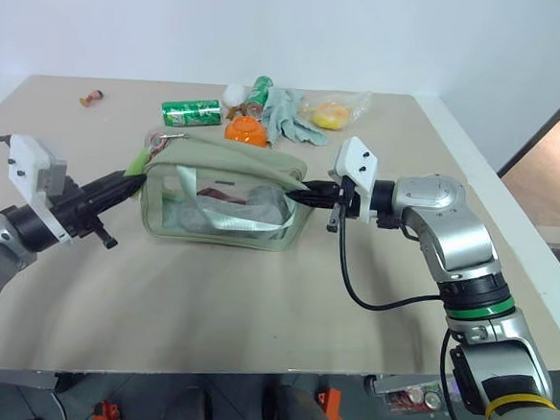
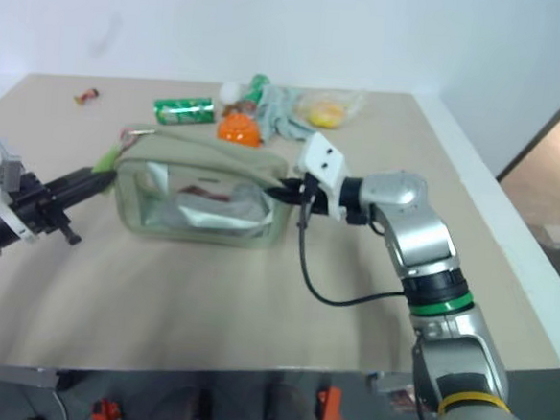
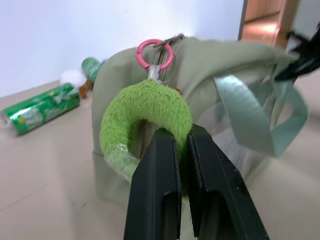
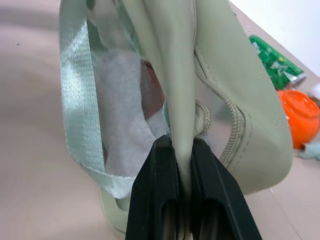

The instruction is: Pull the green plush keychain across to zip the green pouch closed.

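Note:
The green pouch [image 1: 225,198] stands in the middle of the table, with pale straps and clear sides showing grey and dark red contents. The green plush keychain [image 3: 142,107], a fuzzy lime ring on a pink loop [image 3: 155,54], hangs off the pouch's left end. My left gripper [image 3: 182,147] is shut on the plush ring and reaches in level from the left [image 1: 134,175]. At the pouch's right end, my right gripper [image 4: 182,147] is shut on a fold of the pouch fabric beside the zipper [image 4: 234,125].
Behind the pouch lie a green soda can [image 1: 192,113], an orange bowl-like thing [image 1: 247,130], a grey-green glove [image 1: 289,114], a white ball [image 1: 233,93] and a yellow thing in a clear bag [image 1: 333,114]. The table's right edge [image 1: 510,216] is near my right arm.

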Robot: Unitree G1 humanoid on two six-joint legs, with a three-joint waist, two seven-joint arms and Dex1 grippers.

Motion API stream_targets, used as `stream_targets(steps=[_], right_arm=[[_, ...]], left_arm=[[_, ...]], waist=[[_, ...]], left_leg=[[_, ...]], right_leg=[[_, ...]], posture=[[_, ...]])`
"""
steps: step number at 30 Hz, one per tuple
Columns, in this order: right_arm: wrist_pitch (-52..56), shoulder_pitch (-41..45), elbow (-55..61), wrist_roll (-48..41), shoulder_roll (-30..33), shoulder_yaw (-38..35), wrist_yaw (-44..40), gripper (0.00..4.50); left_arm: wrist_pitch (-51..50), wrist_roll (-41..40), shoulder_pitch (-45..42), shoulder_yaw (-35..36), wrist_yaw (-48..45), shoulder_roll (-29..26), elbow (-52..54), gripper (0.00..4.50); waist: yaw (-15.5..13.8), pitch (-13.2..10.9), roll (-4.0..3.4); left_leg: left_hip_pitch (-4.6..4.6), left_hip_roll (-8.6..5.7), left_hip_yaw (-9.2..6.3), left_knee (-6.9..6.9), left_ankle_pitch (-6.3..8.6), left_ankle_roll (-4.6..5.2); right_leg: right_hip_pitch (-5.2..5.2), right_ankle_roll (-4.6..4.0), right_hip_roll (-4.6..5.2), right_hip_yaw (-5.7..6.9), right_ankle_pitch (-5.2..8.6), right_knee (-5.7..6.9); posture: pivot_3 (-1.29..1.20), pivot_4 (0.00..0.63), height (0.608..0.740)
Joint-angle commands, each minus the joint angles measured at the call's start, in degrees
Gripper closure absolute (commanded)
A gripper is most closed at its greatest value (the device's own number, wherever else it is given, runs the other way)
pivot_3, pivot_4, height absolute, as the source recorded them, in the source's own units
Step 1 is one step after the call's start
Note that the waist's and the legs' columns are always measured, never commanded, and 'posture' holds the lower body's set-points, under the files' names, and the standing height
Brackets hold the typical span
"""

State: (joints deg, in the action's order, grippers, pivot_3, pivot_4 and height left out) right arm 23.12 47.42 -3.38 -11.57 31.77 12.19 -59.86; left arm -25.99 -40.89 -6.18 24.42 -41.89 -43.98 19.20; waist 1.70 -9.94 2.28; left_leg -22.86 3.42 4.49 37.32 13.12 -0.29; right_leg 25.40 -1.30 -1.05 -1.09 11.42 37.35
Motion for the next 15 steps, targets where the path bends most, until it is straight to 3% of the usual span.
stream_targets(steps=[1,7,15], right_arm=[[0.6,-0.2,-1.2,1.1,1.7,-1.1,0.4,4.5],[0.6,-0.2,-1.3,1.1,2.0,-1.0,0.3,4.5],[0.5,-0.5,-1.3,1.1,2.2,-1.0,0.6,4.5]], left_arm=[[1.9,3.6,2.1,1.0,1.6,0.6,-0.7,4.43],[2.2,3.8,1.9,1.8,2.6,1.6,-1.5,4.43],[2.6,3.8,0.4,1.4,2.8,2.5,-3.2,1.82]], waist=[[-0.2,0.0,0.01],[-0.6,0.0,0.06],[-0.6,0.0,0.06]], left_leg=[[0.01,-0.04,0.0,0.01,0.0,0.0],[0.0,-0.14,0.02,0.12,-0.01,0.0],[-0.01,-0.19,0.04,0.11,0.0,0.0]], right_leg=[[-0.02,0.02,0.05,0.0,-0.01,0.0],[-0.04,0.06,0.2,0.0,-0.01,0.0],[-0.03,0.17,0.24,0.0,-0.03,0.0]], posture=[[0.0,0.15,0.74],[0.0,0.15,0.74],[0.0,0.15,0.74]])
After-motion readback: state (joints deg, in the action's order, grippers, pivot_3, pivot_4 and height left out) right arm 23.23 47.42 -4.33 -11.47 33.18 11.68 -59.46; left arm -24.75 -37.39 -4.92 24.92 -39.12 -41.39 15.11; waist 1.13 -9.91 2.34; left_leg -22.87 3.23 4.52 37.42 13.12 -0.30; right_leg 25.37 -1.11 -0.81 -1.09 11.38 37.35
